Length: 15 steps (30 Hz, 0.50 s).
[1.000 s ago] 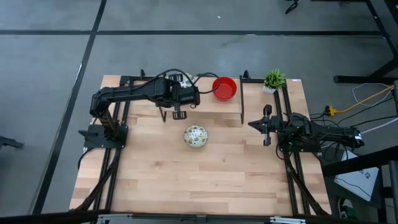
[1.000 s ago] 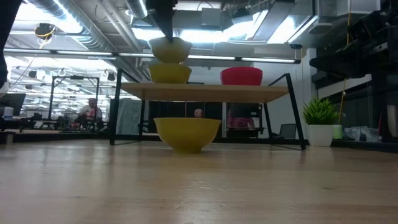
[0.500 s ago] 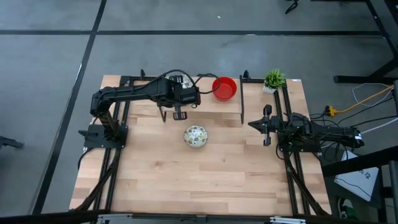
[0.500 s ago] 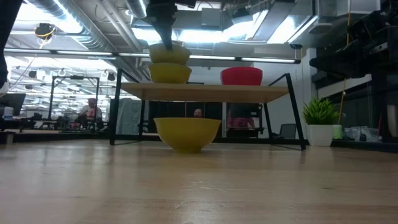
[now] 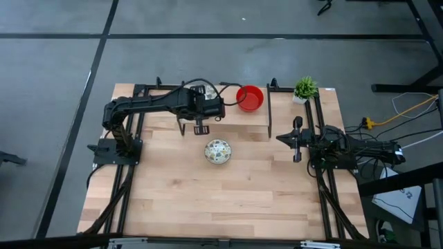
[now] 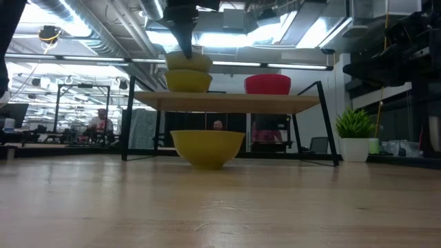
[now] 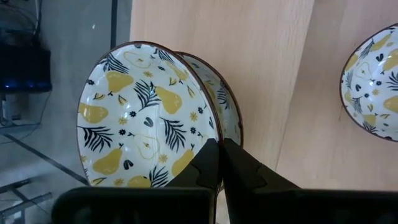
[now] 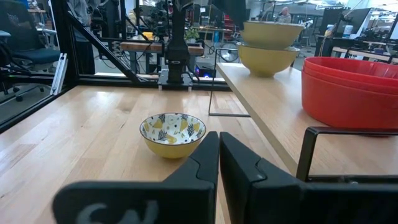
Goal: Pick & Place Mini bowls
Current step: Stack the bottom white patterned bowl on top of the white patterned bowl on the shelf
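Yellow-sided pear-patterned ceramic bowl, pinched at its rim by the left gripper, sits nested in its twin on the wooden shelf; release should wait until it rests level.

Right gripper waits, jaws pressed together.

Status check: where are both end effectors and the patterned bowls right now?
Left end effector shut on top patterned bowl, nested on second bowl on the shelf. Right end effector shut, idle. Third bowl on table, path clear.
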Motion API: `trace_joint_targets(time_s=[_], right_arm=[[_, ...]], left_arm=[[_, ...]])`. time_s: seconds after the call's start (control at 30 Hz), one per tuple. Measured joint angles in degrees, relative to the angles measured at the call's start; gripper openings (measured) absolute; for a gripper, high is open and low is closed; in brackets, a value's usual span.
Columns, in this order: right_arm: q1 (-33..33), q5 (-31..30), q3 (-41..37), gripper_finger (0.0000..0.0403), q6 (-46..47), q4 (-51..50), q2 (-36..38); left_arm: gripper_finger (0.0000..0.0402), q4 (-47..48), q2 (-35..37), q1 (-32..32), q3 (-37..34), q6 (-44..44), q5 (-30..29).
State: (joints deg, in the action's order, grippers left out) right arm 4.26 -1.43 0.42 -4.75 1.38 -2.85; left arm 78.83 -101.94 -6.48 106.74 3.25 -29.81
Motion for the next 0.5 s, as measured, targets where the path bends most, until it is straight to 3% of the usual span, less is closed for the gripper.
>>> trace_joint_targets(time_s=[0.5], right_arm=[[-0.01,0.0,-0.01,0.0017,0.0,0.01,0.0]], left_arm=[[0.0003,-1.34,-0.23,-0.22,-1.54,-0.37,1.33]])
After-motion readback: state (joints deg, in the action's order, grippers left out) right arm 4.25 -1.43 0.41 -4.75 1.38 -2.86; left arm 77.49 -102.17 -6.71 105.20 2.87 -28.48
